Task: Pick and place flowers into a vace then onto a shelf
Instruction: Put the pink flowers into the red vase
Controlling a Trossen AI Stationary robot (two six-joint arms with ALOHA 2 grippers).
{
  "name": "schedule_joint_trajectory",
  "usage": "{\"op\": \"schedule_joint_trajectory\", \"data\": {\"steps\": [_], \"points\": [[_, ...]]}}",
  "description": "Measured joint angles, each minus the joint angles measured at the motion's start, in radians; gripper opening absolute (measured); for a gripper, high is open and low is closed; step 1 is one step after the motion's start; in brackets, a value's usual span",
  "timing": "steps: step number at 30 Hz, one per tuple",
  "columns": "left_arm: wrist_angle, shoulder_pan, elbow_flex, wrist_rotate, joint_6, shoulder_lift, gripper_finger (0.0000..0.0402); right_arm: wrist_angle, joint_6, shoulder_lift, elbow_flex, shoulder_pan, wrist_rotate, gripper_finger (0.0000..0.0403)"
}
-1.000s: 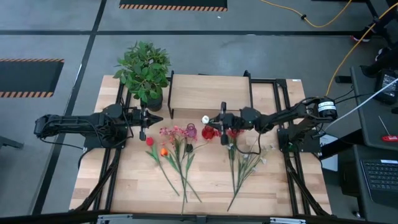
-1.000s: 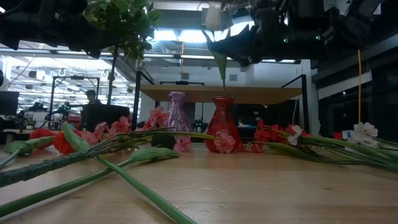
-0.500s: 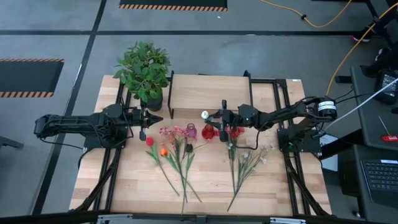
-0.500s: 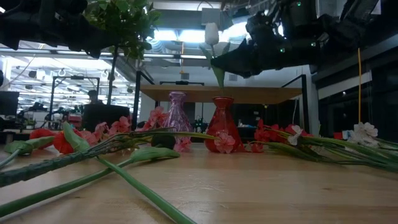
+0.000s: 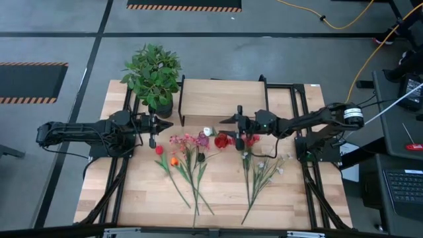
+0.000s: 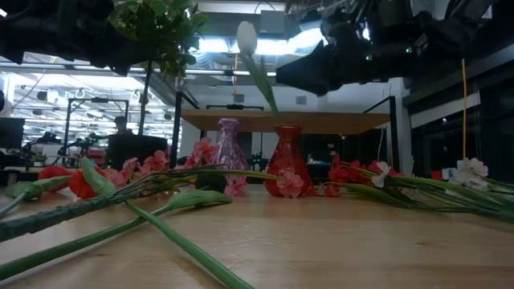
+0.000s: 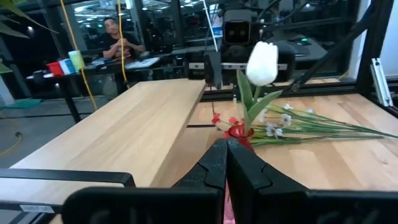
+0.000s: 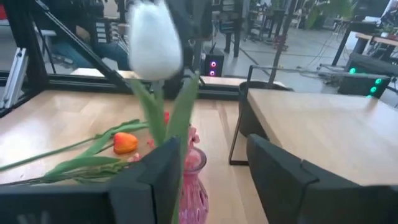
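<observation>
From my station I see the white tulip [image 6: 246, 36] standing with its stem down in the red vase [image 6: 287, 160] and leaning toward the pink vase [image 6: 229, 144] beside it, both vases on the tabletop [image 5: 225, 192] just in front of the shelf [image 5: 223, 98]; I can't make out anything inside the pink vase. My right gripper [image 5: 238, 127] hangs over the red vase with its fingers [image 8: 280, 171] spread apart and the tulip's stem free between them. My left gripper [image 5: 151, 131] waits pinched together near the potted plant [image 5: 153, 74], while the remaining flowers [image 5: 188, 168] lie loose on the tabletop in two bunches.
</observation>
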Motion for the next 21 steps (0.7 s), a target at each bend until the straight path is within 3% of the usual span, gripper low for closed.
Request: {"op": "schedule_joint_trajectory", "data": {"steps": [11,16,21], "points": [[-0.008,0.0,0.0,0.006,0.0,0.0,0.0002,-0.343,0.043,-0.242,0.0,0.015,0.002,0.0189],[-0.008,0.0,0.0,0.034,-0.001,0.0,0.0002,-0.412,0.05,-0.313,0.0,0.059,0.027,0.0167],[-0.008,0.0,0.0,0.064,-0.001,0.0,0.0002,-0.476,0.066,-0.323,0.0,0.119,0.133,0.0128]]}}
